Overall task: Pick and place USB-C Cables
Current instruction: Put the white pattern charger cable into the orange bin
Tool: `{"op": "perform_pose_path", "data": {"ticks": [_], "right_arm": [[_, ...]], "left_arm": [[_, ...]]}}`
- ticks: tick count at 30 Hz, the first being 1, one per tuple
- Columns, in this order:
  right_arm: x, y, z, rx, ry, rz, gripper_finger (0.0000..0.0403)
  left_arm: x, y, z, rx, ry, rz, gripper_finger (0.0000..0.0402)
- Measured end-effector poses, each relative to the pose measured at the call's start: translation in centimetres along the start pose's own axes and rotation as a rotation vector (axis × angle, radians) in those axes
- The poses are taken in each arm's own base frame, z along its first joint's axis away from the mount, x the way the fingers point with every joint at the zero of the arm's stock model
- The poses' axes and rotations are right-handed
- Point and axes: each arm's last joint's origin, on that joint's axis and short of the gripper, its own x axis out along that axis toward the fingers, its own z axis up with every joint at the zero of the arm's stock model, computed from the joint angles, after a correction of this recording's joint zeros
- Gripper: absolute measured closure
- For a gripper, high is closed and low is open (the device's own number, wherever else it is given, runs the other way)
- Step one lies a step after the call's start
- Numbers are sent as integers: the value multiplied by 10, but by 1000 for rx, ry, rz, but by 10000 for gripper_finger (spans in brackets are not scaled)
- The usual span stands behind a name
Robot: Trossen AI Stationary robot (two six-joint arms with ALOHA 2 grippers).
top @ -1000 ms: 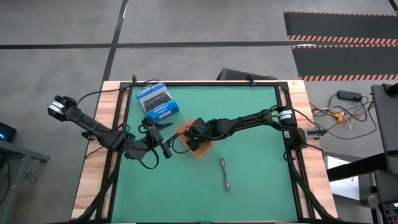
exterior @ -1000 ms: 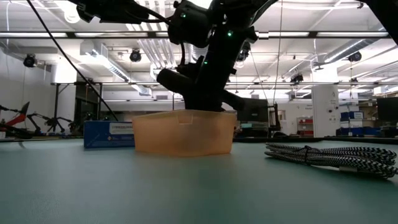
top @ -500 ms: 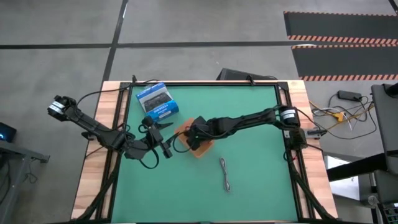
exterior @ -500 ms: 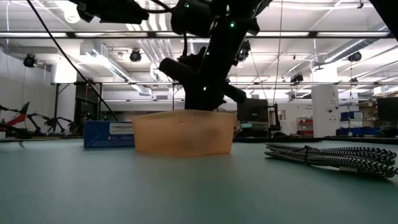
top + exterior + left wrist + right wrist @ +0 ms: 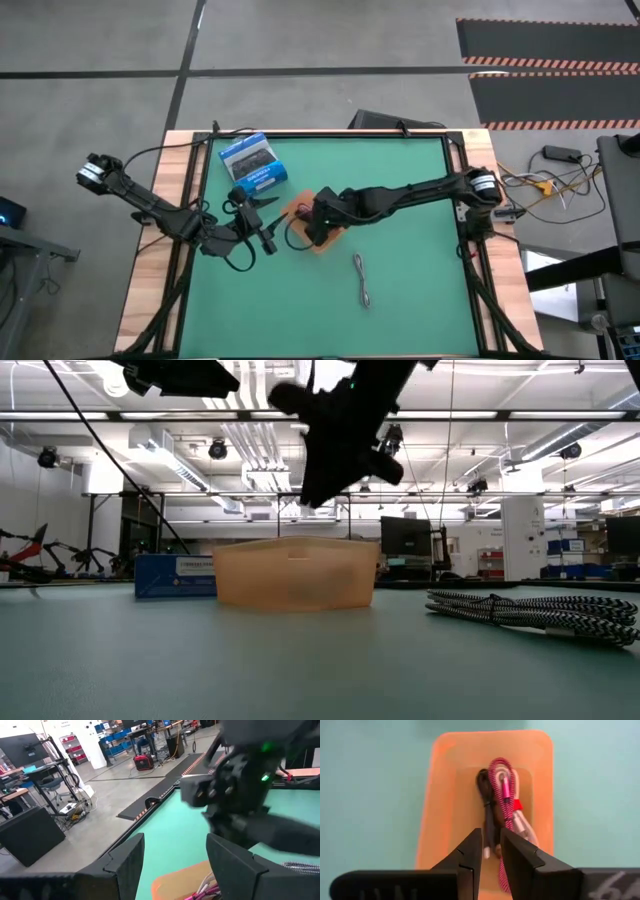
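The orange tray stands mid-table, also in the low view. Inside it lie a pink-maroon cable, a white cable with red accents and a dark cable. The grey braided cable lies on the mat nearer the near edge, seen in the low view. My right gripper hangs above the tray, fingers pointing down, a narrow gap between them, holding nothing. My left gripper waits open just left of the tray.
A blue-and-white box lies toward the far left corner, behind the tray in the low view. Black wiring trails around the left arm. Bare green mat stretches along the near and right sides.
My right gripper has risen straight up out of the orange tray, from down between its walls to well above the rim. The cables stay lying in the tray. The left arm has kept still.
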Motion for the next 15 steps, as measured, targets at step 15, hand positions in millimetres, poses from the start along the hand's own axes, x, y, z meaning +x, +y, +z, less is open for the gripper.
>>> {"op": "perform_pose_path", "data": {"ticks": [15], "right_arm": [[-51,26,-38,-67,106,57,351]], "left_arm": [[0,0,0,-3,0,0,203]]}}
